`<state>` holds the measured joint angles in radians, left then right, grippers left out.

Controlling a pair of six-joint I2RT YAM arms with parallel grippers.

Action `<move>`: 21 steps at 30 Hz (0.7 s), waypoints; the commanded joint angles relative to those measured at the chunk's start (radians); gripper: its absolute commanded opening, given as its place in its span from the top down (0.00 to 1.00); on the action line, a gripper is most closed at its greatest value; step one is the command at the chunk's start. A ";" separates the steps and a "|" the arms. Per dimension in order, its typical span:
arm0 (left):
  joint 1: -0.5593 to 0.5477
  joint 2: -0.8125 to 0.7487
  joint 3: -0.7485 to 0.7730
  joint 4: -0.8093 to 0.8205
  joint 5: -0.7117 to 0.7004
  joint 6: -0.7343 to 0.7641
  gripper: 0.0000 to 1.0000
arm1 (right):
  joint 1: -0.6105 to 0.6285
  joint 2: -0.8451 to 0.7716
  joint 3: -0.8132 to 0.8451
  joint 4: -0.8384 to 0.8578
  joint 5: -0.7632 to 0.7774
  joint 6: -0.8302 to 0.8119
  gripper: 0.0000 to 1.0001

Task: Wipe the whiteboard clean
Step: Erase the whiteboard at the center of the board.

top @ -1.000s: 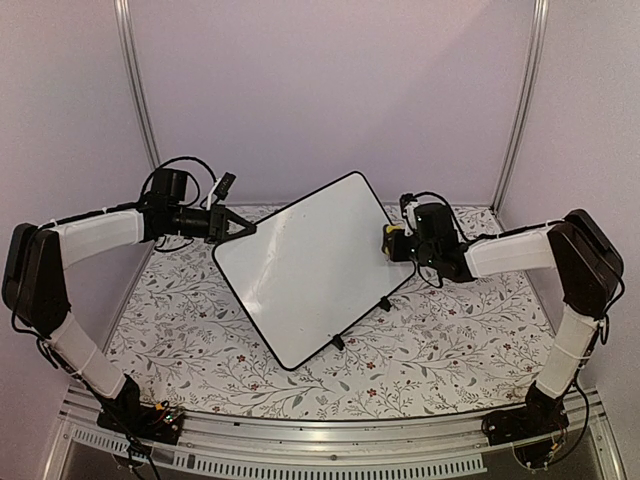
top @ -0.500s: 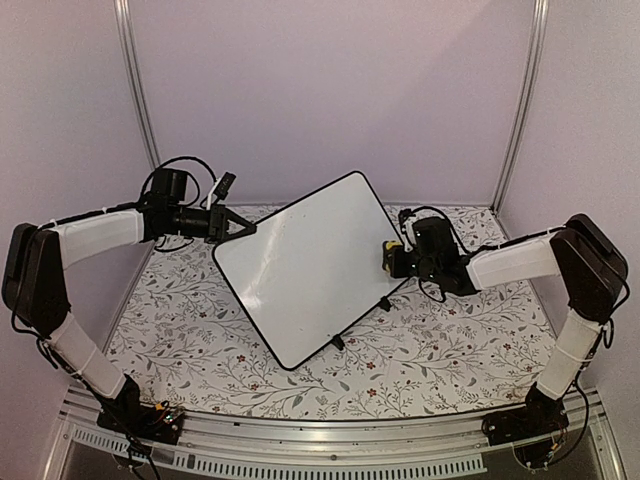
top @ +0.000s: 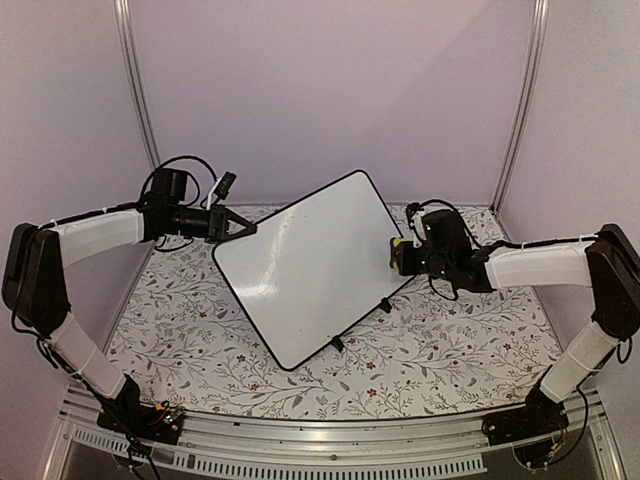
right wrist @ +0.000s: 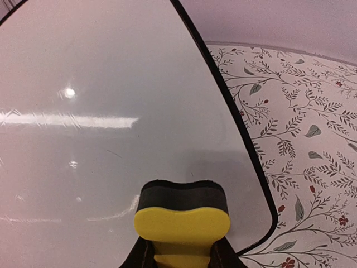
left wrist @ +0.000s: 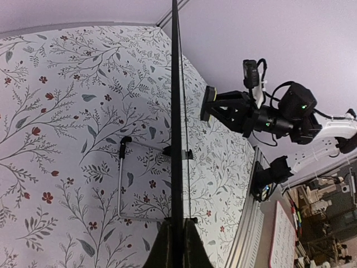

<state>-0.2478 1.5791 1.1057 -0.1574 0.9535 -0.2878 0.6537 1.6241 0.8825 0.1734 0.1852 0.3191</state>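
Observation:
The whiteboard is a white panel with a thin black frame, tilted up off the table and turned like a diamond. My left gripper is shut on its left corner. In the left wrist view the whiteboard shows edge-on, running straight up from between the jaws of the left gripper. My right gripper is shut on a yellow eraser with a black felt pad. The eraser, gripped by the right gripper, is held felt-first just off the whiteboard near its lower right corner.
A floral cloth covers the table. The board's small black feet and a wire stand hang behind and below it. An aluminium rail runs along the near edge. Purple walls close the back and sides.
My right gripper has moved the eraser a little down and to the right along the board's right edge, and the right arm has drawn back to the right. The left arm and board have not moved.

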 commanded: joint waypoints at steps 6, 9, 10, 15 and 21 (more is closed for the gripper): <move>-0.016 0.002 -0.007 0.014 0.038 0.038 1.00 | -0.044 -0.048 0.222 -0.064 0.081 -0.086 1.00; -0.016 0.001 -0.007 0.014 0.038 0.039 1.00 | -0.053 0.020 0.272 -0.060 0.083 -0.096 1.00; -0.016 0.001 -0.007 0.014 0.039 0.038 1.00 | -0.055 0.039 0.285 -0.058 0.081 -0.096 1.00; -0.016 0.001 -0.006 0.013 0.039 0.040 1.00 | -0.061 0.162 0.326 -0.044 0.050 -0.093 1.00; -0.016 0.001 -0.006 0.014 0.039 0.040 1.00 | -0.062 0.221 0.283 -0.015 0.017 -0.065 1.00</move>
<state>-0.2474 1.5791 1.1057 -0.1627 0.9398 -0.2924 0.5987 1.8343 1.1889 0.1352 0.2287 0.2424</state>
